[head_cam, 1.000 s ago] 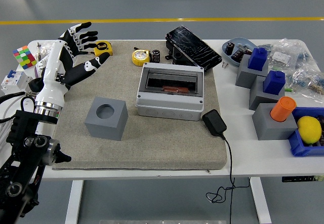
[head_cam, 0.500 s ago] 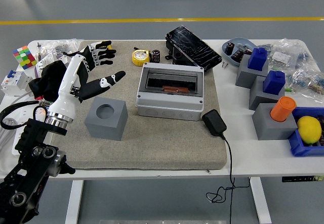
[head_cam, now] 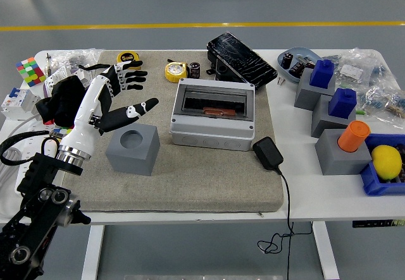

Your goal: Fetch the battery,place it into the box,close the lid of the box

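The robot's left hand (head_cam: pixel 117 97) hovers with fingers (head_cam: pixel 134 75) spread and empty above the grey cube block with a round hole (head_cam: pixel 132 147), while the small black cylindrical battery (head_cam: pixel 195 70) stands behind the open grey plastic box (head_cam: pixel 213 114).

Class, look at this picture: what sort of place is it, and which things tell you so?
Probably a robotics test lab or workshop: a grey painted floor with a yellow line, a white table crowded with a grey electrical enclosure box, and a yellow tape measure.
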`<state>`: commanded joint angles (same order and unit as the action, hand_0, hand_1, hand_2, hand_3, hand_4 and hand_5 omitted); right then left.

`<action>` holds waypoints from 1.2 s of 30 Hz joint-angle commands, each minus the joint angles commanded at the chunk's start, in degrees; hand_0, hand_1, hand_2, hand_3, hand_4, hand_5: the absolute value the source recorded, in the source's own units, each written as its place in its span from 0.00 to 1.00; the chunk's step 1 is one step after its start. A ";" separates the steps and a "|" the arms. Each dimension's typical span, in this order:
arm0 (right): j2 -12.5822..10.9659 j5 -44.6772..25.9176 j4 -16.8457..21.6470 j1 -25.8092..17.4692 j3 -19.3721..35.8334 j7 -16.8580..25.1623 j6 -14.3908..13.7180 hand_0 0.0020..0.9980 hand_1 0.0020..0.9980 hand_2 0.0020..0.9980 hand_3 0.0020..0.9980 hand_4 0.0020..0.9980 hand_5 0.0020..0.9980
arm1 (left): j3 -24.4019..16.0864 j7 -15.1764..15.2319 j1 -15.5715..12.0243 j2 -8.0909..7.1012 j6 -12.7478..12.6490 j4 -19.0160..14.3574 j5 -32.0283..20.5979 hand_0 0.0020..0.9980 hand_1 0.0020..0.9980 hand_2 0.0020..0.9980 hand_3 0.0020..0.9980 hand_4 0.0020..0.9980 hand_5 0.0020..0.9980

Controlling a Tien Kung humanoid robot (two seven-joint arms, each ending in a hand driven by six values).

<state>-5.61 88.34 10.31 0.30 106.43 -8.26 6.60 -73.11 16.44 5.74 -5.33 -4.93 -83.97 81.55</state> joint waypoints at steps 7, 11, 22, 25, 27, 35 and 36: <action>-0.17 -0.28 0.00 0.24 -0.12 0.11 -0.38 0.79 0.75 0.76 0.78 1.00 0.61 | 1.08 -2.01 -0.21 -0.26 1.06 0.16 1.01 0.55 0.67 0.69 0.75 1.00 0.25; 0.32 0.28 0.00 0.27 0.76 -0.22 -0.68 0.79 0.75 0.76 0.78 1.00 0.61 | 1.31 -2.24 -0.05 -0.20 1.36 -0.08 1.46 0.55 0.66 0.69 0.75 1.00 0.25; 0.43 1.67 0.00 0.87 3.25 -0.67 -1.22 0.79 0.74 0.75 0.78 1.00 0.60 | 0.51 -3.09 -0.24 0.22 1.20 -0.91 1.85 0.39 0.65 0.69 0.76 1.00 0.25; 0.80 2.84 0.00 0.62 4.83 -1.17 -1.25 0.79 0.74 0.75 0.78 1.00 0.60 | 0.35 -3.12 -0.47 0.20 1.18 -1.13 1.97 0.39 0.65 0.69 0.76 1.00 0.25; 0.91 3.36 0.00 0.50 5.47 -1.46 -1.26 0.78 0.74 0.75 0.78 1.00 0.60 | 0.24 -3.10 -0.58 0.31 1.13 -1.22 1.99 0.40 0.65 0.69 0.76 1.00 0.25; 1.06 4.05 0.00 0.66 7.27 -1.36 -1.55 0.78 0.74 0.75 0.77 1.00 0.60 | 0.42 -3.45 -0.15 0.70 1.16 -1.53 2.20 0.40 0.65 0.69 0.76 1.00 0.25; 1.09 4.00 0.00 0.69 7.32 -1.34 -1.56 0.78 0.74 0.75 0.77 1.00 0.60 | 0.43 -3.55 0.01 0.81 1.18 -1.49 2.26 0.40 0.65 0.69 0.76 1.00 0.25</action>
<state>-4.52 92.33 10.31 0.98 113.75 -9.60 5.04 -72.68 12.89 5.75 -4.52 -3.76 -85.46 83.81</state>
